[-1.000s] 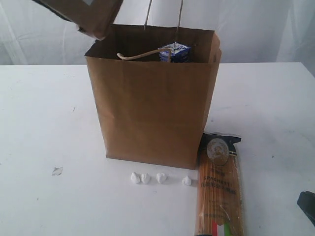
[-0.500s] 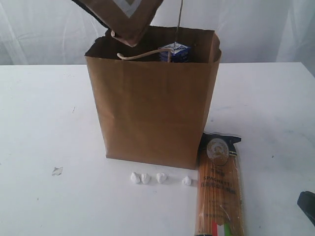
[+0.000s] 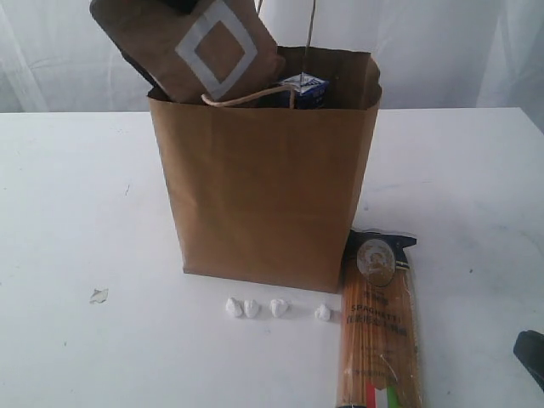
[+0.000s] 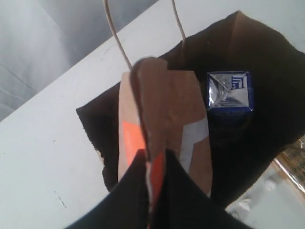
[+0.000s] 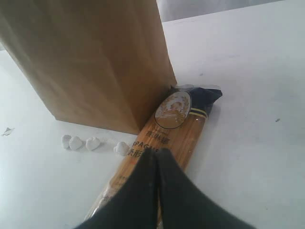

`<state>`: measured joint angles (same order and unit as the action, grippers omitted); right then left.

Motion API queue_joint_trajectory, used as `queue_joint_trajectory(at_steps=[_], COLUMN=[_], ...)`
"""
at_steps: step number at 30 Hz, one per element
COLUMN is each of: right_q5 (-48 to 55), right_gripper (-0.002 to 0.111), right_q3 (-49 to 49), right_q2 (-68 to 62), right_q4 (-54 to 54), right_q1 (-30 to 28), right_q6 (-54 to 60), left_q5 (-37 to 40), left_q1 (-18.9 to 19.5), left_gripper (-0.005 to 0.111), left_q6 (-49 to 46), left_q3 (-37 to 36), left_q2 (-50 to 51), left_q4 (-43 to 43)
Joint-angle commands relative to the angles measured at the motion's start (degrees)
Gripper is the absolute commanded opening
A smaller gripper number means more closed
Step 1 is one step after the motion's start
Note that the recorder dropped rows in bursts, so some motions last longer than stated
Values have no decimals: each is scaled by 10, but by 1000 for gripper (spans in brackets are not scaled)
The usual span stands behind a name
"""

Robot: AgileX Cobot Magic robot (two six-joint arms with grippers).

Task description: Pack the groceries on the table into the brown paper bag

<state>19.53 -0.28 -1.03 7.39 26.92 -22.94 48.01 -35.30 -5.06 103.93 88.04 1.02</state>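
Observation:
My left gripper (image 4: 155,155) is shut on the brown-orange foil pouch (image 3: 195,51), pinching its top edge. The pouch (image 4: 167,105) hangs tilted over the left side of the brown paper bag's (image 3: 263,195) open mouth, its lower end just below the rim. The small blue-white carton (image 3: 303,89) stands inside the bag at the back right, also visible as the carton (image 4: 229,90) from above. The spaghetti packet (image 3: 378,331) lies flat on the table (image 3: 76,212) beside the bag's front right corner. My right gripper (image 5: 157,151) is shut and empty, well above the table to the right of the packet (image 5: 171,129).
Several small white crumbs (image 3: 252,308) lie in a row in front of the bag. A small scrap (image 3: 99,295) lies on the table at the front left. The bag's twisted handles (image 3: 310,25) stick up at the back.
The left gripper has carried the pouch down and to the right, from above the bag's left corner into its mouth, turning its printed face to the camera. The right arm is still.

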Motion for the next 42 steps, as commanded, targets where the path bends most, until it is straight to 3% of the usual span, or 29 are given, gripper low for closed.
queue_joint_trajectory(at_steps=[1,9,11,13,16,18,28,30,33,35,36,37,38,42], right_q5=[-4,-4,-4,-4,-4,-4,-4,-4,-4,-4,-4,-4,-4,-4], right_gripper=[0,0,0,0,0,0,0,0,0,0,0,0,0,0], right_q3=[3,3,3,3,3,3,3,3,3,3,3,3,3,3], right_q2=[3,3,3,3,3,3,3,3,3,3,3,3,3,2], right_q4=[1,1,1,1,1,1,1,1,1,1,1,1,1,1], right_q1=[-1,-1,-1,-1,-1,-1,-1,-1,-1,-1,-1,-1,-1,-1], right_q6=[1,1,1,1,1,1,1,1,1,1,1,1,1,1], left_q5=[29,13,9,4,-4,-4,-37,-34,-25,-18,-12,-11,-5,19], left_q1=[-2,-2,-2,-2,-2,-2,-2,-1,7,15,26,30,39,63], left_gripper=[0,0,5,25,71,78,76,69,50,31,14,6,0,0], left_q6=[-3,-12,-12,-12,-12,-10,-10,-7,-7,-7,-7,-7,-7,7], left_q3=[7,7,7,7,7,7,8,8,8,8,8,8,8,7], left_q2=[14,55,70,79,79,79,24,-4,-36,-61,-83,-95,-113,-142], left_q4=[-5,-10,-10,-10,-10,-10,-6,0,15,19,21,21,23,35])
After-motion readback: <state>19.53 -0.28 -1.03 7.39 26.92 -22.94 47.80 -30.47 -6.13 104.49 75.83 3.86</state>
